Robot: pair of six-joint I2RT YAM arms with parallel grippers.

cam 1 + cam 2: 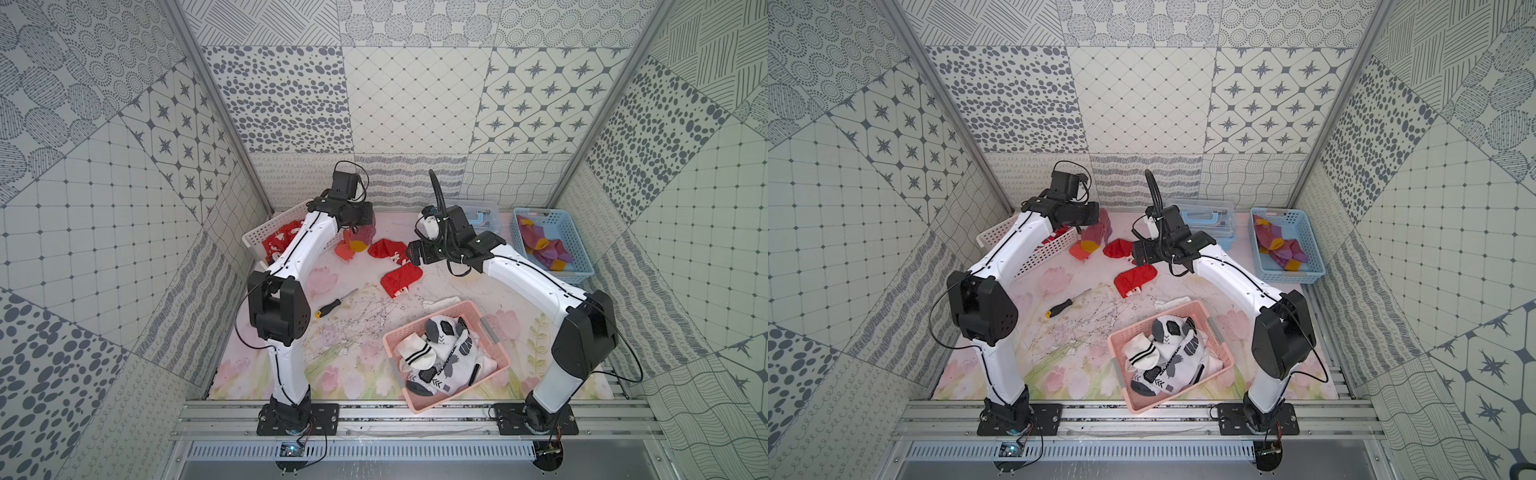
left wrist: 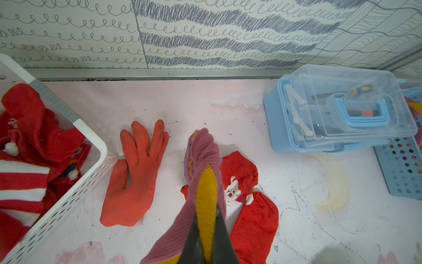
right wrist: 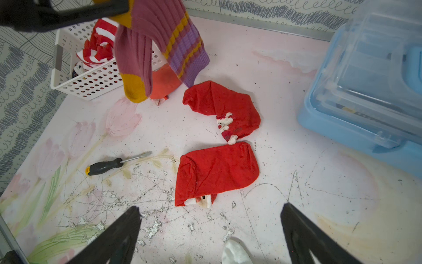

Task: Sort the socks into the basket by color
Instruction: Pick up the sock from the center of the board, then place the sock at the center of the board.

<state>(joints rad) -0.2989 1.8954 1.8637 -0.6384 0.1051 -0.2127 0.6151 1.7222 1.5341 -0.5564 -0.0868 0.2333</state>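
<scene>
Overhead, in both top views, the left gripper (image 1: 360, 232) hangs near the white basket (image 1: 266, 232) with a purple sock (image 1: 362, 237) dangling – lifted clear, probably for carrying to the blue basket (image 1: 575, 272). Its wrist view shows the jaws pinched shut on the yellow heel. Across, the right gripper (image 3: 211, 230) stands wide and empty – two red socks (image 3: 217, 171) lie just ahead on the desk (image 3: 296, 205).

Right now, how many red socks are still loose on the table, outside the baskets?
2. One red sock lies nearer the orange glove; the other red sock lies just beside it, toward the pink basket. The arms may hide others.
</scene>
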